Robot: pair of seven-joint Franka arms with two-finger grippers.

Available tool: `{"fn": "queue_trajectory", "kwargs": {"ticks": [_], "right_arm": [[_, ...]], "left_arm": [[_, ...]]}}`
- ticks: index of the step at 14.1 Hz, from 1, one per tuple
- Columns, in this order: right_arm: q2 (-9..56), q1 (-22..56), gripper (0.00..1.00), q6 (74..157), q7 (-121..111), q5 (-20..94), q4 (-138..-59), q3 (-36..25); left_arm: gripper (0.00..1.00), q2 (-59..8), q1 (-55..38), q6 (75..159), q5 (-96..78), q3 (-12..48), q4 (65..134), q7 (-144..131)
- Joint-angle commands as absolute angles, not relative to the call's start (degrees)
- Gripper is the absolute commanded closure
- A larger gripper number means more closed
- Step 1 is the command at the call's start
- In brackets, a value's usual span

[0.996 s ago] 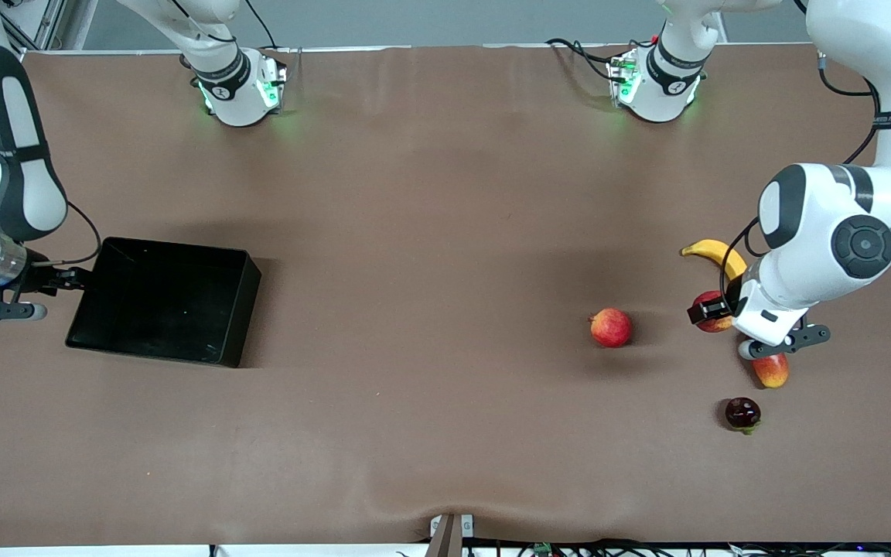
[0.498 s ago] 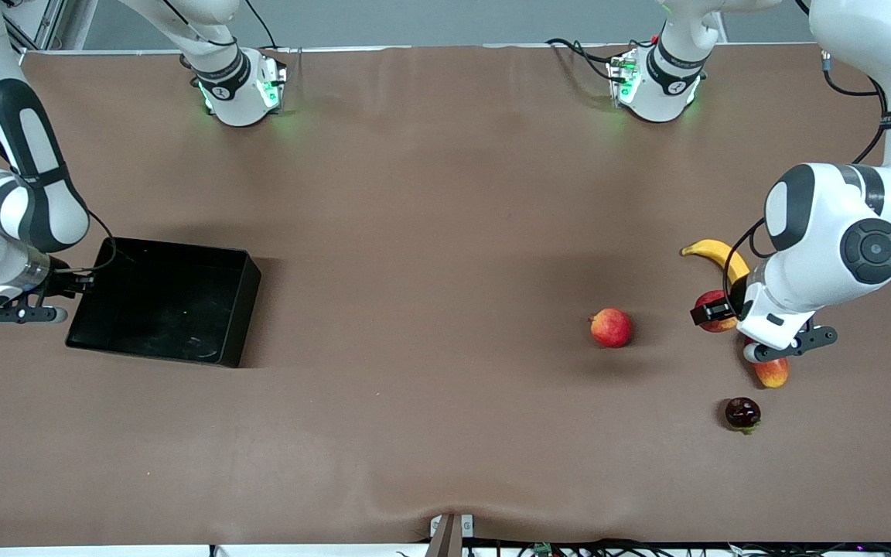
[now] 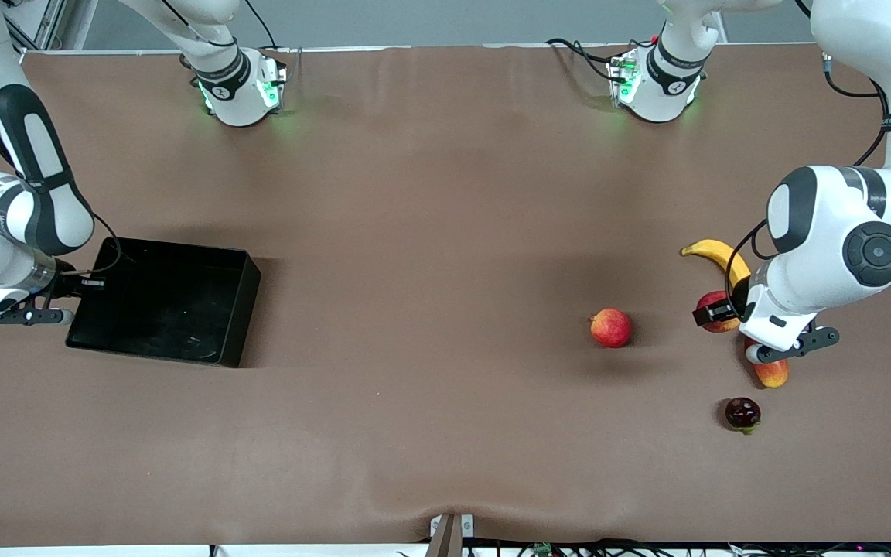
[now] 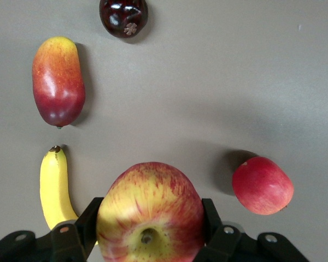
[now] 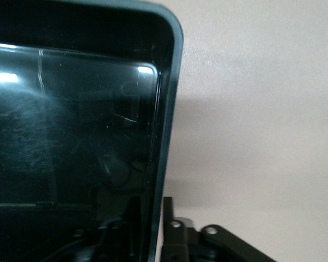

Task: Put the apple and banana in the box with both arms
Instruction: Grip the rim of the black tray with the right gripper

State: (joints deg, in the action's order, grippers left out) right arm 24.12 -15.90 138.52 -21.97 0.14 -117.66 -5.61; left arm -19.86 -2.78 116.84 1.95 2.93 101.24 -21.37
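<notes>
My left gripper point(image 3: 718, 311) is shut on the apple point(image 3: 716, 323), red with yellow streaks, beside the banana point(image 3: 716, 254) at the left arm's end of the table. In the left wrist view the apple point(image 4: 150, 202) sits between both fingers of the left gripper point(image 4: 150, 221), stem dimple toward the camera, and the banana point(image 4: 53, 188) lies alongside. My right gripper point(image 3: 83, 285) is at the black box point(image 3: 243, 309), on its end wall at the right arm's end. In the right wrist view the right gripper point(image 5: 153, 213) has one finger inside and one outside the box wall point(image 5: 170, 82).
A pinker-red round fruit point(image 3: 610, 327) lies toward the table's middle from the apple. A red-yellow mango point(image 3: 772, 372) and a dark round fruit point(image 3: 742, 413) lie nearer the front camera than the left gripper. The box holds nothing I can see.
My right gripper has moved in onto the box's end wall. My left gripper with the apple has hardly moved. The box has not moved.
</notes>
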Motion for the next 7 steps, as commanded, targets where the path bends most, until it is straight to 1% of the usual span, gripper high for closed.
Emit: {"fn": "queue_trajectory", "kwargs": {"ticks": [1, 2, 5, 7], "right_arm": [[22.5, -16.4, 1.00, 136.6, -22.4, 0.3, -116.6, -4.8], [21.6, -16.4, 1.00, 134.1, -22.6, 0.3, -115.7, -4.7], [17.3, -13.5, 1.00, 123.0, -22.3, 0.3, -111.1, -4.6], [12.6, -11.3, 1.00, 116.1, -22.4, 0.4, -110.0, -4.1]], "left_arm": [[1.00, -20.1, -2.5, 115.6, 2.8, 3.2, 99.9, -22.3], [1.00, -20.1, -2.5, 115.6, 2.8, 3.2, 99.9, -22.3], [1.00, -20.1, -2.5, 115.6, 2.8, 3.2, 99.8, -22.3], [1.00, -20.1, -2.5, 115.6, 2.7, 3.2, 99.8, -22.3]]}}
